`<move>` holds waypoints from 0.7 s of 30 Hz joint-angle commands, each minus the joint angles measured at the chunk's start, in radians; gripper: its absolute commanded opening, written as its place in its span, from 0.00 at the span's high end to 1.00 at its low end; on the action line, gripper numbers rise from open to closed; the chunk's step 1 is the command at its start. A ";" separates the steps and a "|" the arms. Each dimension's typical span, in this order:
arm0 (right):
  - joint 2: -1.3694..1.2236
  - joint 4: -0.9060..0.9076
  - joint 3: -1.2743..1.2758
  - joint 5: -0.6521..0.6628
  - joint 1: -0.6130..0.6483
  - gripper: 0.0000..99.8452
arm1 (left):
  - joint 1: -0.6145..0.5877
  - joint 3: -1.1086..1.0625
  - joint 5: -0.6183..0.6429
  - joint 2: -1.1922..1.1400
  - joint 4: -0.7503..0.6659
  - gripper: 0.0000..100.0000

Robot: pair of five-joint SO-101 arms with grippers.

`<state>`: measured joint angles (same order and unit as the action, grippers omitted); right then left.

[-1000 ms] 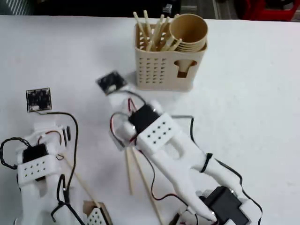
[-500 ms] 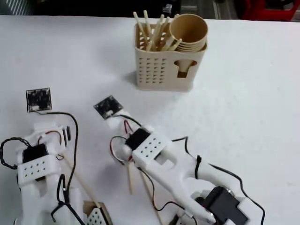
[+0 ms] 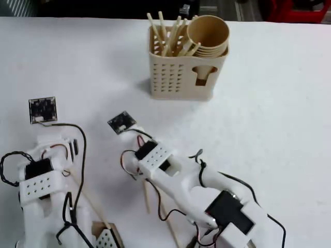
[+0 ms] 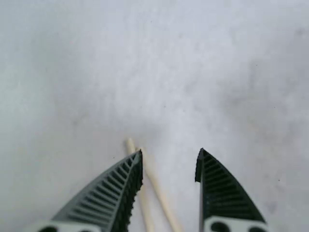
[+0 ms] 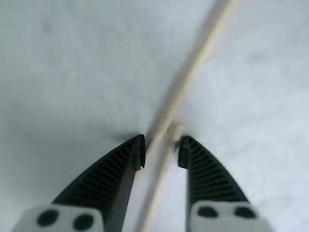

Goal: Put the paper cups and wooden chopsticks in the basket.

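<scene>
Wooden chopsticks [image 4: 161, 200] lie on the white tabletop [image 4: 145, 58], ending beside one jaw of the left gripper [image 4: 169, 159], which is spread wide and holds nothing. Another chopstick [image 5: 189, 72] runs through the right gripper [image 5: 161, 145]; whether it is pinched I cannot tell. The basket [image 3: 176, 77] holds paper cups [image 3: 208, 32].

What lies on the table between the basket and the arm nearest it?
Nothing; the high view shows bare table between the basket and that arm.
</scene>
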<state>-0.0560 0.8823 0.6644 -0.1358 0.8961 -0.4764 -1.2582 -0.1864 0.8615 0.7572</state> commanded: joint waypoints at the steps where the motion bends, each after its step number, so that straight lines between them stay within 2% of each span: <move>1: -0.015 -0.001 0.009 0.048 0.015 0.98 | -0.008 0.008 -0.009 0.019 -0.021 0.81; 7: 0.028 0.010 0.006 0.084 -0.008 0.98 | -0.008 0.008 -0.009 0.019 -0.021 0.81; 12: 0.209 0.056 0.006 0.089 -0.071 0.98 | -0.008 0.008 -0.009 0.019 -0.021 0.81; 21: 0.447 0.147 0.012 0.138 -0.096 0.98 | -0.008 0.008 -0.009 0.019 -0.021 0.81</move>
<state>0.3214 1.0111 0.6782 -0.0069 0.8117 -0.4764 -1.2582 -0.1864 0.8615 0.7572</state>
